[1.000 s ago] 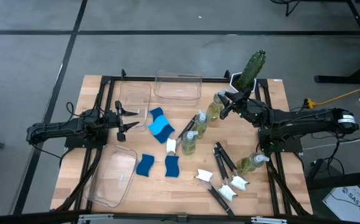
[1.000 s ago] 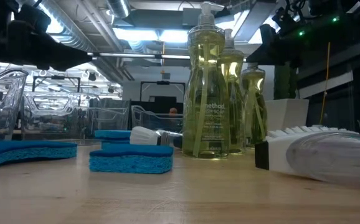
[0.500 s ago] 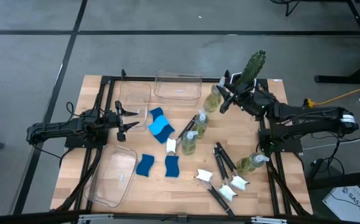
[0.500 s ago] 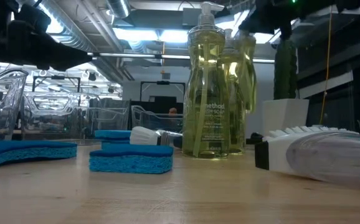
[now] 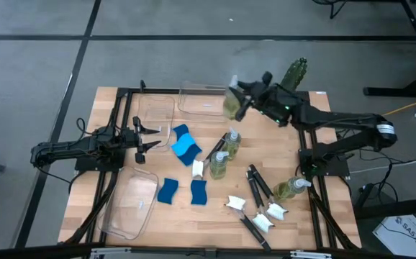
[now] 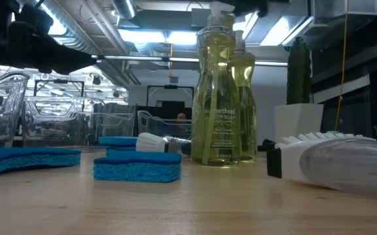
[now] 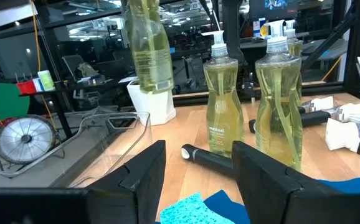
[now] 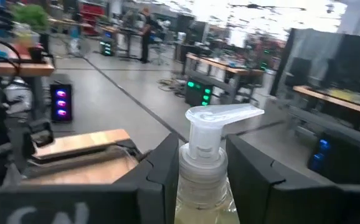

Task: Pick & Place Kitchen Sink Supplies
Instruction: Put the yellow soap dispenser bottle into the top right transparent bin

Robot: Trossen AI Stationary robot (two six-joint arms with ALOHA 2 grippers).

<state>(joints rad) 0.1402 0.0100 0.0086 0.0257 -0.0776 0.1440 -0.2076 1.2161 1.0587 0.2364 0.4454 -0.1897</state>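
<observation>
My right gripper [image 5: 239, 98] is shut on a clear pump bottle of yellow-green soap [image 5: 230, 106], held in the air just right of the far clear bin [image 5: 206, 98]. The left wrist view shows that bottle [image 7: 147, 50] hanging above the table. Two more soap bottles [image 5: 229, 141] [image 5: 219, 164] stand upright mid-table, and another [image 5: 291, 188] stands near the right arm's base. Blue sponges [image 5: 185, 145] [image 5: 168, 191] [image 5: 199, 191] lie flat on the wood. Black-handled brushes [image 5: 258, 183] [image 5: 251, 226] lie at the near right. My left gripper [image 5: 147, 137] waits open at the left. My right gripper pinches the bottle's neck [image 8: 200, 169], just under the white pump head [image 8: 220, 115], between its two fingers. The fingers [image 8: 162, 180] lie level and come from the table's right. The bottle hangs below them, about upright and lifted clear of the table.
A second clear bin [image 5: 155, 111] sits at the far left and a third [image 5: 132, 203] at the near left. A green cactus in a white pot [image 5: 293, 75] stands at the far right, behind my right arm. Bare wood shows near the front edge.
My right gripper has risen and gone toward the table's left and far edge, rolling a little, with the soap bottle. The bottle has left its place beside the two mid-table bottles and is lifted clear of the table, up out of the low view.
</observation>
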